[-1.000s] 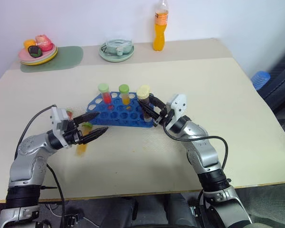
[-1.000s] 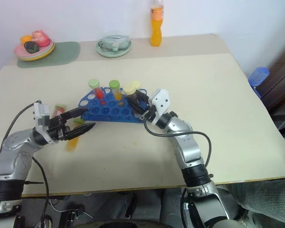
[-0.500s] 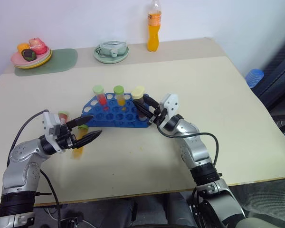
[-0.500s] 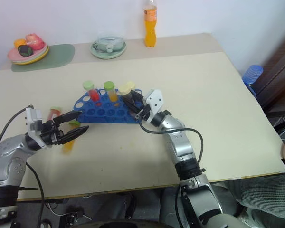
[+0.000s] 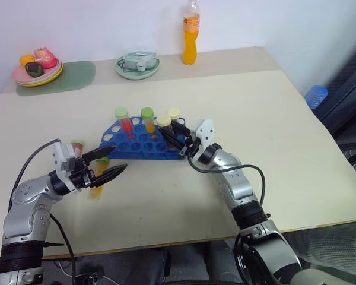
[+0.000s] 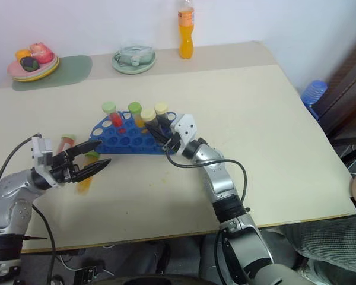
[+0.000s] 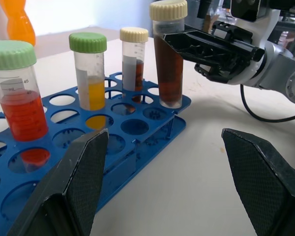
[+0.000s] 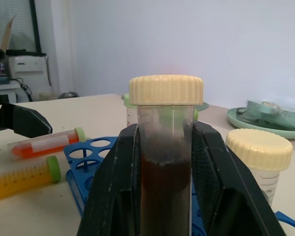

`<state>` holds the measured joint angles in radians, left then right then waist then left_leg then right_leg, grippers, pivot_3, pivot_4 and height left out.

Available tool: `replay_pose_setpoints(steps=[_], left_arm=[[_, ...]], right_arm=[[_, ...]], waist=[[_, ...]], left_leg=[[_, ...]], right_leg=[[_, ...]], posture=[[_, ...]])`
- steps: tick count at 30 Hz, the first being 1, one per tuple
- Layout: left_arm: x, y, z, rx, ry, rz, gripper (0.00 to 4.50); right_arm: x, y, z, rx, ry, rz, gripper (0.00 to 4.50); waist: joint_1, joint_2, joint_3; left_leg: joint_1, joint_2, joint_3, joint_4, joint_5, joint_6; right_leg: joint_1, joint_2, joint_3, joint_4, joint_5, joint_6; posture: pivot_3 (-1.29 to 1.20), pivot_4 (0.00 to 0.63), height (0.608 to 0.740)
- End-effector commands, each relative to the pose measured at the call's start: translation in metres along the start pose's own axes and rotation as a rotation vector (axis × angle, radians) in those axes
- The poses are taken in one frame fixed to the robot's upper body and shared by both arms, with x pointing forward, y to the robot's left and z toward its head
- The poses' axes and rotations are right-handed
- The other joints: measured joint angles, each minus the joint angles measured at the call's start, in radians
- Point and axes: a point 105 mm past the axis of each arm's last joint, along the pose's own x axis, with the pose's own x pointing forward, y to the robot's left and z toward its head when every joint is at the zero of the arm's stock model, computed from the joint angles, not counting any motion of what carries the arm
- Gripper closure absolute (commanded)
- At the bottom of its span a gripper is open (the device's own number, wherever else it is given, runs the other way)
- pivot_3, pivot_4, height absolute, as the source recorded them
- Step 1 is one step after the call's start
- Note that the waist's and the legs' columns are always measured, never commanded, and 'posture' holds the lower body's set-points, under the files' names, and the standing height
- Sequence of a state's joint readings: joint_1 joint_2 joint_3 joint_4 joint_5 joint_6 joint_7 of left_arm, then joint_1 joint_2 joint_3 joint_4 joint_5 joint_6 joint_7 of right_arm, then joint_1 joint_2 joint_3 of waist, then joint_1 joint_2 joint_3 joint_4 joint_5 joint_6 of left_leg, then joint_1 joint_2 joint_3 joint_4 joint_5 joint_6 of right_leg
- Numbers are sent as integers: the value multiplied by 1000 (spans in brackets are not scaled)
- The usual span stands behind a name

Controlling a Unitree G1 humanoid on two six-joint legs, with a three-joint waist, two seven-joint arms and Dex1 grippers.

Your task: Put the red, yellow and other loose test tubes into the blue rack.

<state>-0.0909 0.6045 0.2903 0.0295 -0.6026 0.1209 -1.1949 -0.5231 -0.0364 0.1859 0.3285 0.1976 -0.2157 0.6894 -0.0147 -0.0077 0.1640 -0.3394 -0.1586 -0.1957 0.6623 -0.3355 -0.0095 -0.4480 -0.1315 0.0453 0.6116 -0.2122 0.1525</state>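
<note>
The right gripper (image 5: 179,135) clamps the brown tube (image 7: 168,54) upright over the rack (image 5: 141,145). Left gripper (image 5: 110,163) jaws gape empty. Two tubes (image 8: 44,143) lie flat on the tabletop (image 5: 273,119).

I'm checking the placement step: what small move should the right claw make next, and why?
Probably lower the dark brown tube straight down and only then open. The right claw is shut on it, upright, with its bottom at a hole at the blue rack's end; whether it is fully seated can't be told.

blue rack (image 5: 136,144) | dark-brown tube, cream cap (image 8: 166,157) | black gripper (image 8: 167,196) | orange bottle (image 5: 190,35)
</note>
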Motion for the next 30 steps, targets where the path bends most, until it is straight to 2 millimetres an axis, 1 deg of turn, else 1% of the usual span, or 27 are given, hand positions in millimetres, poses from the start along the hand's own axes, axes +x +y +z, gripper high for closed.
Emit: replay_pose_setpoints(steps=[1, 2, 5, 7, 9, 10, 12, 14, 18, 20, 21, 23, 24, 27, 29, 30], left_arm=[[0, 1, 10, 38, -35, 5, 729], [1, 1, 10, 38, -37, 5, 729], [3, 1, 10, 35, -43, 6, 729], [3, 1, 10, 32, -46, 7, 729], [4, 1, 10, 26, -49, 8, 729], [4, 1, 10, 24, -50, 9, 729], [4, 2, 11, 19, -56, 16, 729], [4, 4, 13, 7, -68, 30, 729], [3, 6, 16, -33, -74, 70, 729], [3, 9, 20, -50, -78, 145, 729], [1, 12, 19, -55, -51, 199, 729], [-6, 19, 17, -64, 32, 332, 729], [-11, 21, 17, -43, 84, 396, 729], [-22, 18, 24, -65, 184, 478, 729], [-29, 18, 28, -90, 277, 533, 729], [-33, 18, 27, -101, 346, 560, 729]], right_arm=[[4, 3, -3, 8, 1, 9, 3690], [4, 2, -3, 8, -2, 0, 3690], [1, 3, -4, 88, -19, 21, 3690], [-1, 2, -3, 93, -25, 12, 3690], [-4, 0, -3, 82, -23, 6, 2661], [-5, 0, -3, 77, -23, 2, 2278], [-7, -3, 0, 9, -26, -20, 1250], [-13, -6, 4, -31, -22, -28, 376], [-25, -9, 6, -81, 12, -23, 376], [-35, -13, 11, -98, 31, -29, 376], [-42, -15, 14, -117, 47, -27, 376], [-60, -17, 17, -145, 104, 1, 376], [-73, -17, 18, -156, 149, 20, 376], [-109, -16, 22, -184, 268, 73, 376], [-125, -21, 29, -214, 322, 61, 376], [-130, -24, 32, -230, 338, 52, 376]], waist=[[-1, 0, 0], [-1, 0, 0], [-1, 0, 0], [-2, 0, 0], [-1, 0, 0], [-1, 0, 0], [-1, 0, 0], [0, 0, 0], [3, 0, 0], [3, 0, 0], [3, 0, 0], [4, 0, 0], [4, 0, 0], [9, -1, 0], [13, -1, 1], [14, -1, 1]], left_leg=[[0, 0, 0, 0, 0, 0], [0, 0, 0, 0, 0, 0], [0, 0, 0, 0, 0, 0], [0, 1, 0, 0, 0, 0], [0, 1, 0, 0, 0, 0], [0, 1, 0, 0, 0, 0], [0, 1, 1, 0, 0, 0], [0, 1, 1, 0, 0, 0], [-1, 0, 2, 0, -1, 0], [-1, 0, 2, 0, -1, 0], [-1, 1, 2, 0, -1, 0], [-1, 1, 2, 0, -1, 0], [-1, 1, 2, 0, -1, 0], [-1, 1, 3, 0, -2, 1], [-1, 1, 3, 0, -2, 2], [-1, 1, 3, 1, -2, 2]], right_leg=[[0, 0, 0, 0, 0, 0], [0, 0, 0, 0, 0, 0], [0, 0, 0, 0, 0, 0], [0, 0, 0, 0, 0, 0], [-1, 1, 0, 0, 0, 0], [-1, 1, 0, 0, 0, 0], [-1, 1, 0, 0, 0, 0], [-1, 1, 0, 0, 0, 0], [-2, 0, 0, 0, 0, -1], [-2, 0, 0, 0, 0, -1], [-2, 0, 0, 0, 0, -1], [-2, 0, 0, 0, 0, -1], [-2, 0, 0, 0, 0, 0], [-2, 0, 0, -1, 0, 0], [-1, 0, 0, -2, 0, 0], [-1, 0, 0, -1, 0, 0]], posture=[[0, 150, 740], [0, 150, 740], [0, 150, 740], [0, 150, 740], [0, 150, 740], [0, 150, 740], [0, 150, 740], [0, 150, 740], [0, 150, 740], [0, 150, 740], [0, 150, 740], [0, 150, 740], [0, 150, 740], [0, 150, 740], [0, 150, 740], [0, 150, 740]])
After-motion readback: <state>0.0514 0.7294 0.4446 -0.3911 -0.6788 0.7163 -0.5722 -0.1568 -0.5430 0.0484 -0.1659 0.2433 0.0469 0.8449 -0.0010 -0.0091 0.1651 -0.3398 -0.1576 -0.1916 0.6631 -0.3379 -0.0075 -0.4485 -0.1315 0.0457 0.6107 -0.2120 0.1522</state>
